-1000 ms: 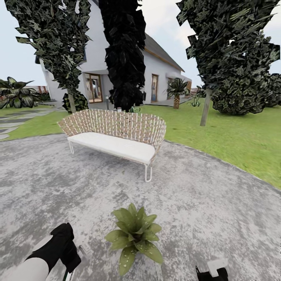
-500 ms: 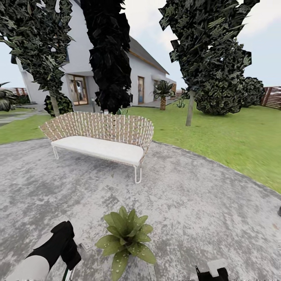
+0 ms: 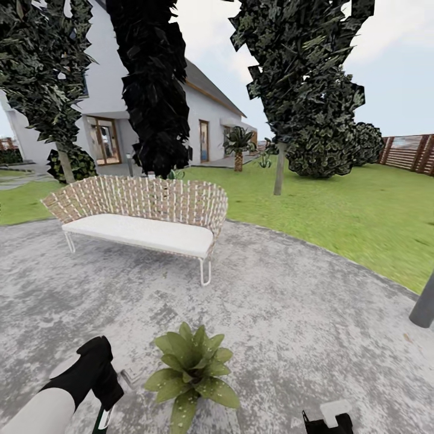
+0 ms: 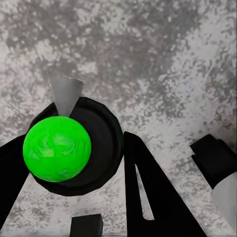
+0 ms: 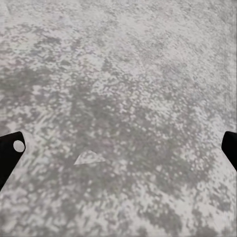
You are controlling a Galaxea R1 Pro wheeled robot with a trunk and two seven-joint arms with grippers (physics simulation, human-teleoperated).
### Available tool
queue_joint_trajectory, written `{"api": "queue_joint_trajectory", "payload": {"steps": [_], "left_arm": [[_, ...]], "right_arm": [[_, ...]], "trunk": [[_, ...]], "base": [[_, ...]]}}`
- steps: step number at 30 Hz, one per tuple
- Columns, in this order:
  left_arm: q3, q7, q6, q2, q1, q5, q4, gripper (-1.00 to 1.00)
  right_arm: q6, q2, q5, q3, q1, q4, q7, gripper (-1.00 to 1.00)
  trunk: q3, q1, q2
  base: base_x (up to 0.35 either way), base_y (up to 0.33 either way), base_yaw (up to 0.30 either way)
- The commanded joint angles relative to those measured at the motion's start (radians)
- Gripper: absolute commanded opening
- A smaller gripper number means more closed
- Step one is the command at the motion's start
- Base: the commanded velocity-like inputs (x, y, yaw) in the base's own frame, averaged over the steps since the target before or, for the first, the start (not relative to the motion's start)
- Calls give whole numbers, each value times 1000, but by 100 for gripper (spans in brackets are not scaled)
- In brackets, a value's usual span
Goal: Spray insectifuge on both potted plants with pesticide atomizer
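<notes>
At lower left, the left gripper (image 4: 74,163), clamping the pesticide atomizer (image 4: 57,148), likely must next aim at the potted plant (image 3: 190,371).

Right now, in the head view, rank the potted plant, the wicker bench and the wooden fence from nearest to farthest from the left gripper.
1. Potted plant: on the paving just right of the left gripper.
2. Wicker bench: ahead, across the paving.
3. Wooden fence: far right, beyond the lawn.
</notes>
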Motion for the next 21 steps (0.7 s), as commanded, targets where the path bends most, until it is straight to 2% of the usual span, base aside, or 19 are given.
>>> {"api": "queue_joint_trajectory", "payload": {"steps": [1,8,11,17,21], "left_arm": [[2,-5,7,-1,0,-4,2,-100],[4,-4,6,-8,0,-3,7,-100],[4,-1,4,-15,9,-5,7,-100],[4,2,3,-15,40,-3,6,-100],[5,2,3,-14,45,-3,7,-100]], "right_arm": [[-4,0,11,-5,-1,1,-3,100],[-4,-2,10,-6,-1,1,-4,100],[-4,-1,10,-7,-1,0,-5,100],[-4,0,10,-7,-1,1,-5,100],[-4,0,10,-7,-1,0,-5,100]], "trunk": [[-1,0,0],[-1,0,0],[-1,0,0],[-1,0,0],[-1,0,0]], "base": [[16,302,-2],[135,260,0],[53,39,-20],[5,4,-199],[-4,4,-51]]}}
